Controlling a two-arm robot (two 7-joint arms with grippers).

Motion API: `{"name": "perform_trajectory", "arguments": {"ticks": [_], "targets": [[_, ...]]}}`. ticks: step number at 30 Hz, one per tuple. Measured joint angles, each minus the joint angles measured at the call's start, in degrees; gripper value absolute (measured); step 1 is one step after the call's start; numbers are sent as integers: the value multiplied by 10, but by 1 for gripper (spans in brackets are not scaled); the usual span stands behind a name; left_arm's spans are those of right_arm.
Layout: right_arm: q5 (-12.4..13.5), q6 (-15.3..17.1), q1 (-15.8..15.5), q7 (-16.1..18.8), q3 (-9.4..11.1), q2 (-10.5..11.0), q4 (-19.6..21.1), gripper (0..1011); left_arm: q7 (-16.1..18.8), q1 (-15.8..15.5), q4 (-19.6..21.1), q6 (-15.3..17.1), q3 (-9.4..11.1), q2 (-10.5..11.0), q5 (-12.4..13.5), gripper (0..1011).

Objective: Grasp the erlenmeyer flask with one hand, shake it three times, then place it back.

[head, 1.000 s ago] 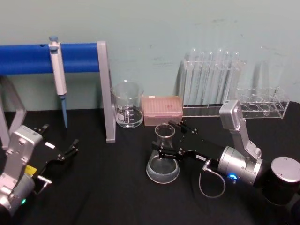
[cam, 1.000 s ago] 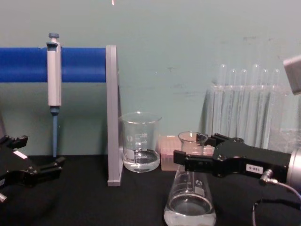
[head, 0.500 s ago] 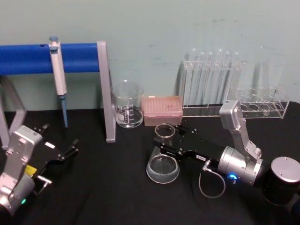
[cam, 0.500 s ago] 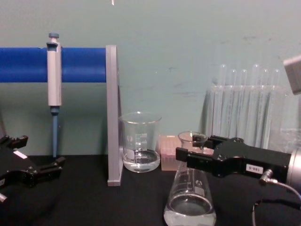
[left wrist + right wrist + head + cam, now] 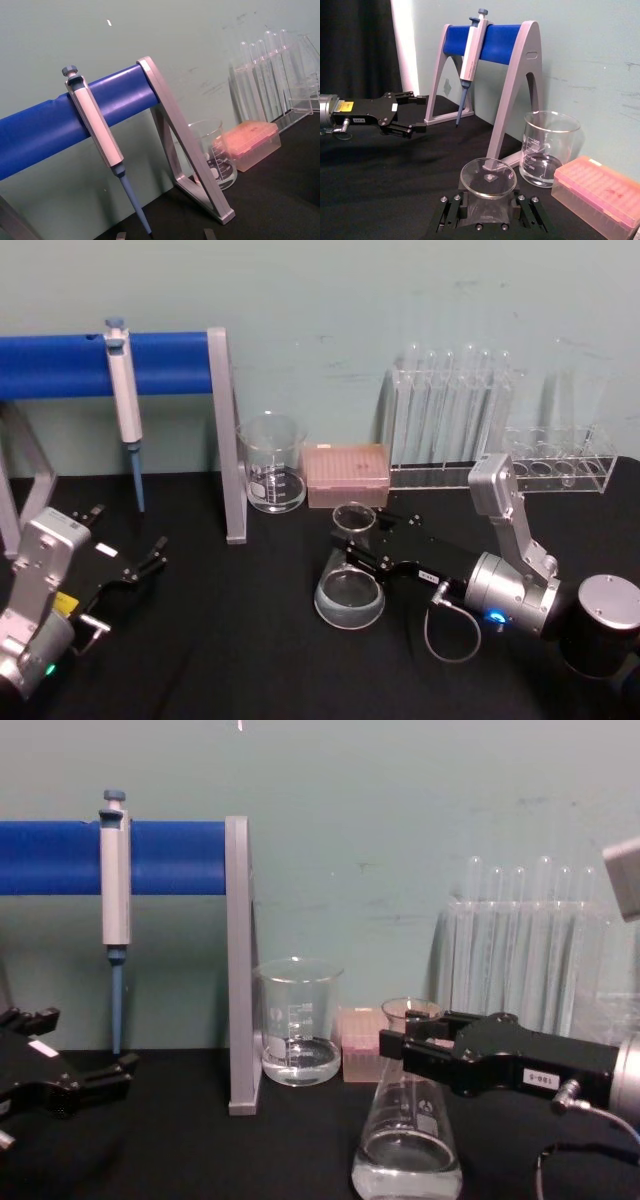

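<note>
The erlenmeyer flask [image 5: 350,580] stands upright on the black table at centre, with a little clear liquid in its wide base [image 5: 407,1150]. My right gripper [image 5: 362,530] reaches in from the right at neck height, its two black fingers pressed on either side of the neck just under the flared rim. In the right wrist view the rim [image 5: 488,177] sits between the finger pads [image 5: 454,210]. The base rests on the table. My left gripper [image 5: 128,530] stays parked at the far left, open and holding nothing.
Behind the flask stand a glass beaker [image 5: 271,475] and a pink tip box [image 5: 346,472]. A pipette [image 5: 125,400] hangs on the blue-barred stand [image 5: 225,430] at the back left. Test tube racks [image 5: 450,420] line the back right.
The right gripper's fingers have drawn in onto the flask's neck, and the flask has shifted slightly to the right. The left arm has not moved.
</note>
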State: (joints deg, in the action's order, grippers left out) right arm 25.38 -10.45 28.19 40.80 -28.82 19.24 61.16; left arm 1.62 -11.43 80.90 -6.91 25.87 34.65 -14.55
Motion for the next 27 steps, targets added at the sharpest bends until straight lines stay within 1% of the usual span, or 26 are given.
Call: {"name": "perform_trajectory", "arguments": {"ticks": [15, 20, 27], "targets": [[0, 0, 0, 0, 0, 0, 0, 449, 0, 0, 0, 0, 0, 0, 0, 1001], [6, 4, -5, -3, 7, 3, 13, 449, 0, 0, 0, 0, 0, 0, 0, 1001], [14, 13, -22, -24, 19, 11, 56, 449, 0, 0, 0, 0, 0, 0, 0, 1001]]}}
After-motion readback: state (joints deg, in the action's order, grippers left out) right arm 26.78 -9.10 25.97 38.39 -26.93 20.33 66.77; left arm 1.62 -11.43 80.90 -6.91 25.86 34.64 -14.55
